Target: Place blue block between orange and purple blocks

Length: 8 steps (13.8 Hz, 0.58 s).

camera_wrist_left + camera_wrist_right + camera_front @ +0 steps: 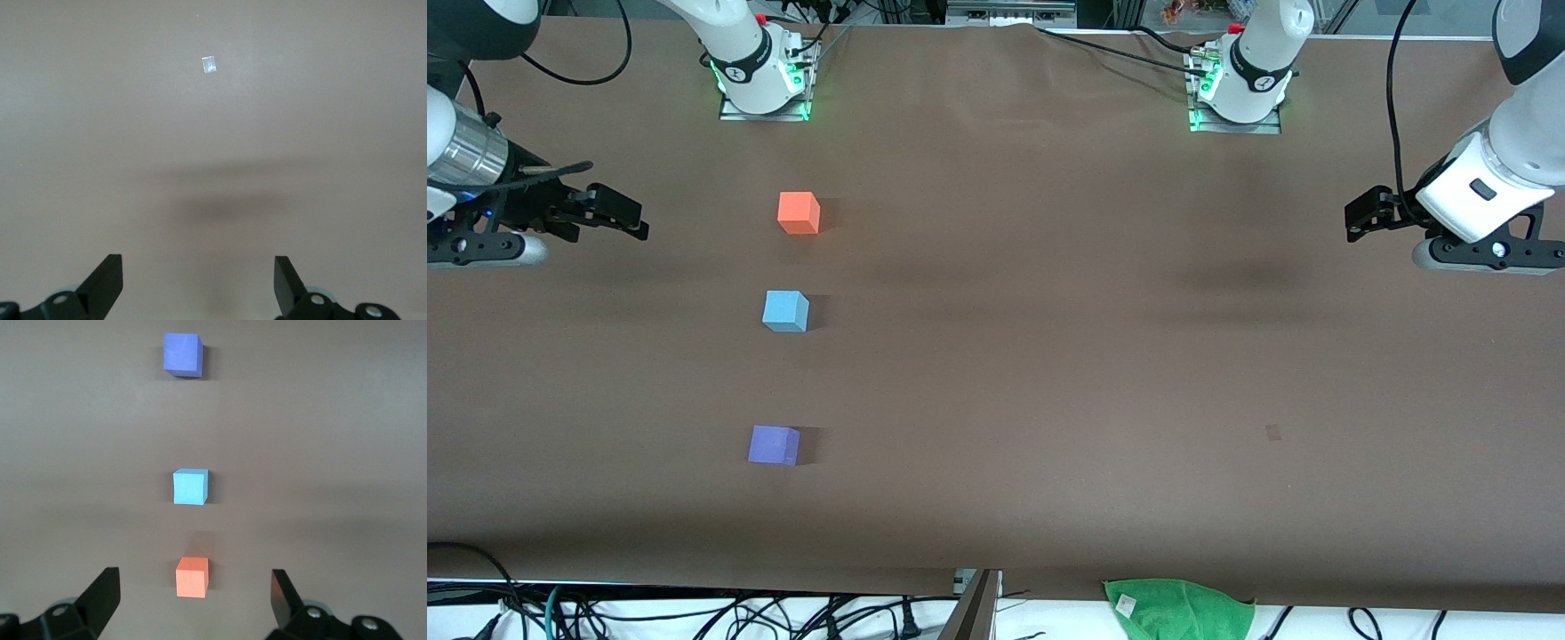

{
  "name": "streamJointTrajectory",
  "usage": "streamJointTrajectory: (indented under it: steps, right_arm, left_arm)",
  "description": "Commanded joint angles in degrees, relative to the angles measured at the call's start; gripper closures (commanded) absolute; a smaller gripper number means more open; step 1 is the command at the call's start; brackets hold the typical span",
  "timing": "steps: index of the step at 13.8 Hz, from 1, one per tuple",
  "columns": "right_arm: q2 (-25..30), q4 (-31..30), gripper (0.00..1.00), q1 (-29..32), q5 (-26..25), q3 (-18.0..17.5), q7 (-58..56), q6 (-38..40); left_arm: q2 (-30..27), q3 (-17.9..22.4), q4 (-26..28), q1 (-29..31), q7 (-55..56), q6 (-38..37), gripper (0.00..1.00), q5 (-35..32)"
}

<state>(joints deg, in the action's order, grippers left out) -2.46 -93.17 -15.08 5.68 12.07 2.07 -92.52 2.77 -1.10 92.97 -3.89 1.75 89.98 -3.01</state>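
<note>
The orange block (799, 213), the blue block (785, 311) and the purple block (774, 445) lie in one line on the brown table, apart from each other. The blue block is between the other two; the purple one is nearest the front camera. The right wrist view shows the orange (192, 577), blue (190, 487) and purple (182, 355) blocks in a row. My right gripper (633, 222) (193, 581) is open and empty, up in the air at the right arm's end of the table. My left gripper (1356, 218) (198, 263) is open and empty over bare table at the left arm's end.
A green cloth (1178, 609) lies at the table edge nearest the front camera. A small tape mark (1272, 433) is on the table toward the left arm's end; it also shows in the left wrist view (209, 65). Cables hang below the table's front edge.
</note>
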Motion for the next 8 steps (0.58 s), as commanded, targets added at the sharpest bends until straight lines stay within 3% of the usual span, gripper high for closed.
streamJointTrajectory:
  steps: [1, 8]
  right_arm:
    - [0.8, 0.6, 0.00, 0.7, -0.4, -0.7, -0.8, 1.3]
    - [1.7, 1.5, 0.00, 0.7, -0.4, -0.4, -2.2, 2.5]
  left_arm:
    - [0.2, 0.0, -1.4, 0.2, 0.3, -1.2, 0.00, 1.2]
    - [0.3, 0.0, -1.4, 0.2, 0.3, -1.2, 0.00, 1.2]
